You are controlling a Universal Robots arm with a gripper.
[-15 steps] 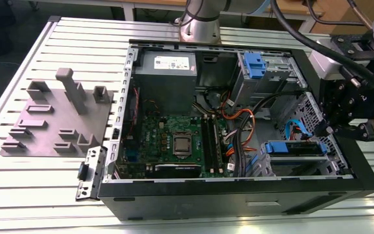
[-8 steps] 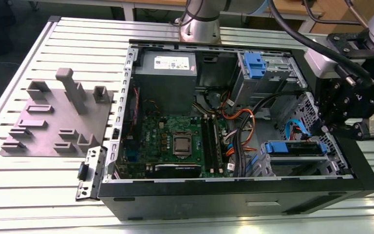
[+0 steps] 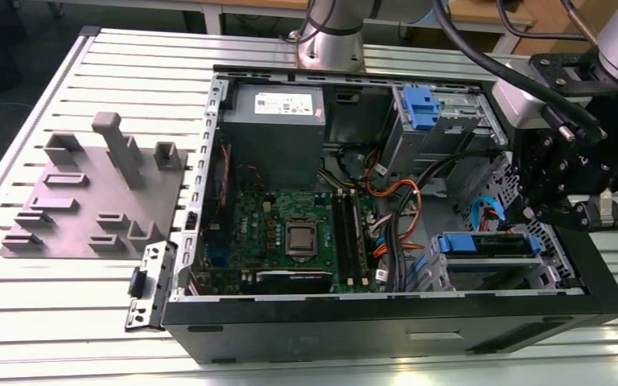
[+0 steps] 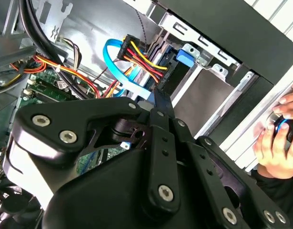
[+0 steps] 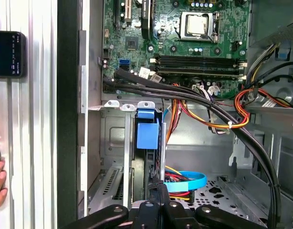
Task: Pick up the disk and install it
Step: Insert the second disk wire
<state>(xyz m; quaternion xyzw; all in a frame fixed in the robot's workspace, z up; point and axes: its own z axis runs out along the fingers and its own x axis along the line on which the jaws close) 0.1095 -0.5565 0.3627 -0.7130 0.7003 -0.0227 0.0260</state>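
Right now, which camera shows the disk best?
First wrist view: the disk sits end-on, its blue carrier partly visible in the bay. Second wrist view shows a blue corner beyond the tool; exterior view, its blue edge beside the tool.

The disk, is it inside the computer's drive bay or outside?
Inside. The disk in its blue carrier sits within the metal drive bay of the open computer case.

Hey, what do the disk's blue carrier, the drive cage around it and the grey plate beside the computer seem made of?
Blue carrier: looks like moulded plastic, with a uniform bright colour and soft sheen. Drive cage: likely bare sheet steel, dull silver with folded tabs and punched slots. Grey plate: probably matte plastic, one even grey.
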